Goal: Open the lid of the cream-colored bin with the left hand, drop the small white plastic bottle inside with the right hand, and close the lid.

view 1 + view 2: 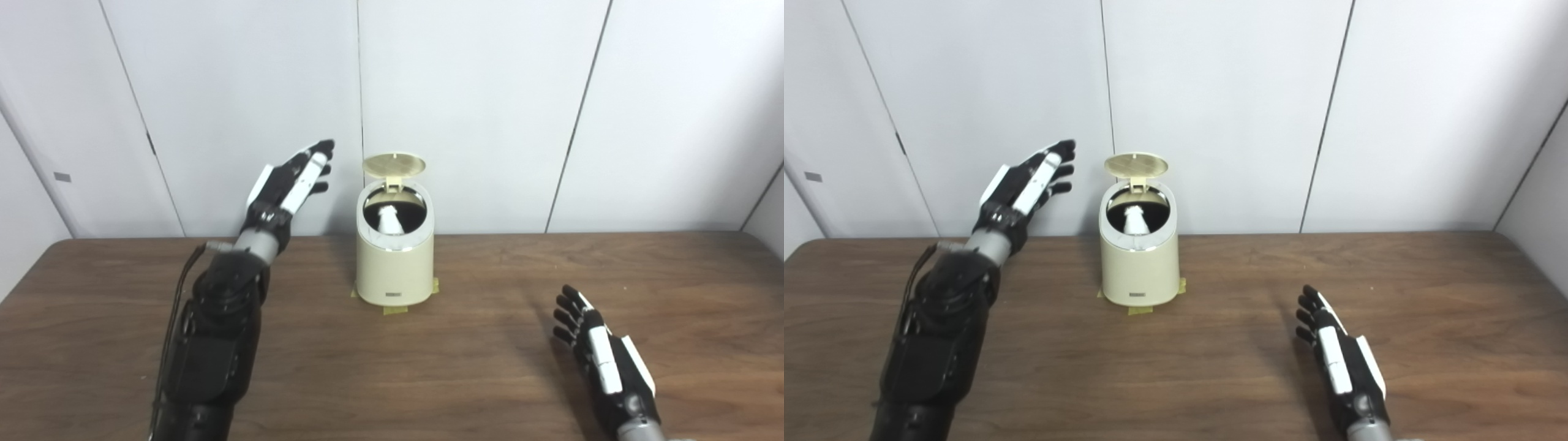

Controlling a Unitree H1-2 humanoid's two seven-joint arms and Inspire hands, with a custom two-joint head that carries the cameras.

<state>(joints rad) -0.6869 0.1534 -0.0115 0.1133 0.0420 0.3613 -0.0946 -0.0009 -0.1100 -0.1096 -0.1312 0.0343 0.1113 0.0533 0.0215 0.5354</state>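
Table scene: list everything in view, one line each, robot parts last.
bin: one, cream, centre of the table toward the back, upright.
lid: one, cream, hinged at the bin's back, standing open.
bottle: one, white, inside the open bin.
tape: yellowish pieces, on the table at the bin's base.
table: one, dark brown wood, fills the lower part of the picture.
wall: white panels behind the table.
left hand: one, black and white, raised left of the bin, open, touching nothing.
right hand: one, black and white, low over the table at right front, open, holding nothing.
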